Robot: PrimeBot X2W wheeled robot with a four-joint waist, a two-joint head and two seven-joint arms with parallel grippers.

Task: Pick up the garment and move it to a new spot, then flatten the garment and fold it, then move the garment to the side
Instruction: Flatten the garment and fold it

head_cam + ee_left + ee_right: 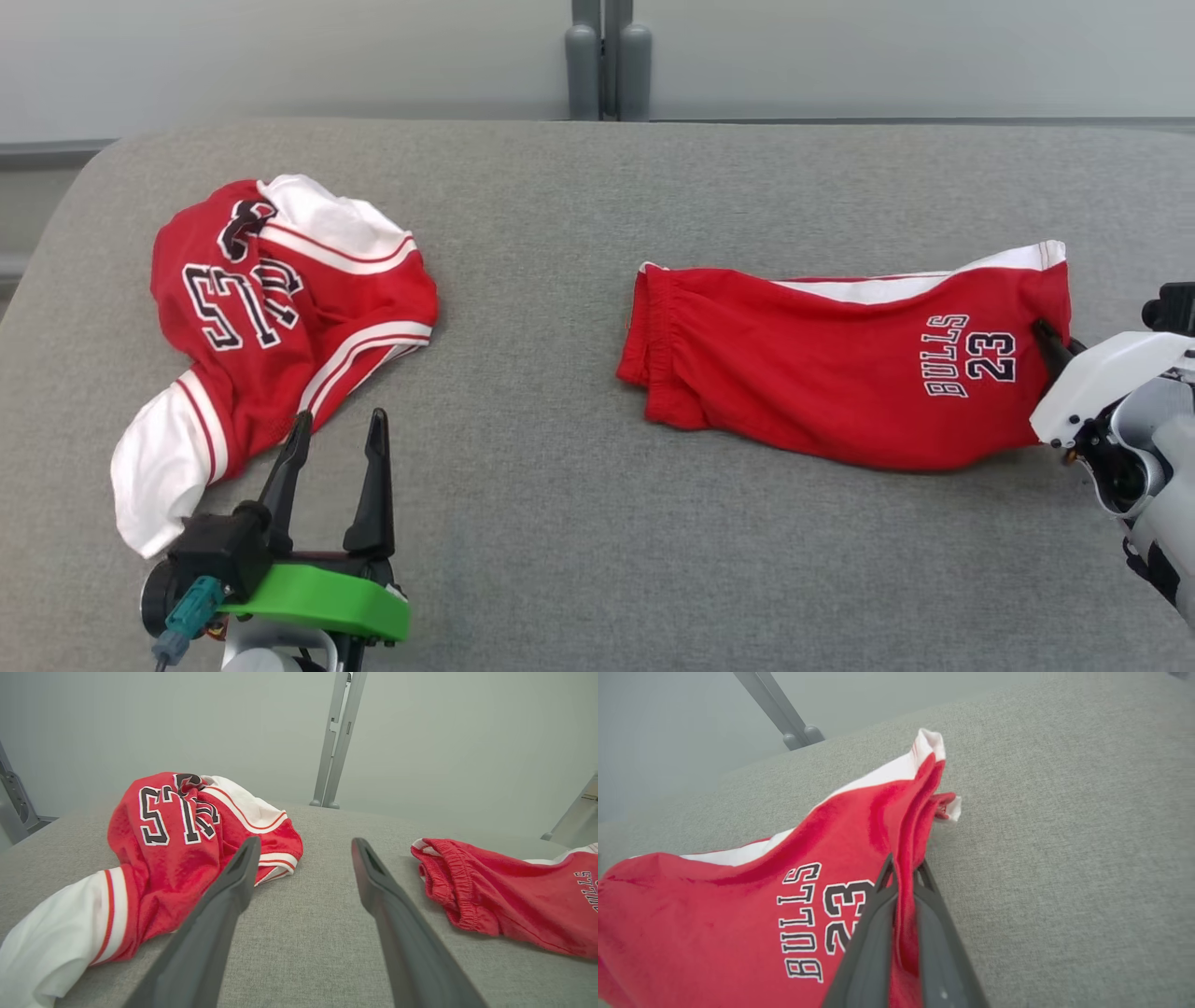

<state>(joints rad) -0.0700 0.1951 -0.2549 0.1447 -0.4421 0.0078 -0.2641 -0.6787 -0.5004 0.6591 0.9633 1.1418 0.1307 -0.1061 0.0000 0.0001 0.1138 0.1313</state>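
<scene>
The robot's right gripper (1046, 334) reaches in from the right edge of the head view, its pale wrist housing (1111, 383) angled up and to the left and its dark fingers pointing at the leg end of a pair of red shorts (822, 373); in the right wrist view the two fingers are pressed together on a raised fold of that red cloth, just beside the black, white-outlined "BULLS 23" print (822, 919), with a white-trimmed corner of the hem standing up past the fingertips. The shorts lie stretched across the right half of a grey upholstered surface (597, 560), their gathered waistband toward the middle and a white stripe along the far edge.

The garment (280, 317), a red jersey T-shirt with white sleeves and red-and-white trim, lies crumpled in a heap on the left side of the same surface, well apart from the shorts; its large black lettering is creased and turned partly sideways, and one white sleeve (159, 467) trails toward the near edge.

The left gripper (340, 420) rises from the lower left on a green mount (317, 597), fingers pointing up and away from the robot; the jaws stand wide apart and hold nothing; the left fingertip sits at the near hem of the garment, though whether it touches cannot be told, while the other fingertip is over bare grey fabric. Two grey posts (607, 61) stand against the pale wall behind.
</scene>
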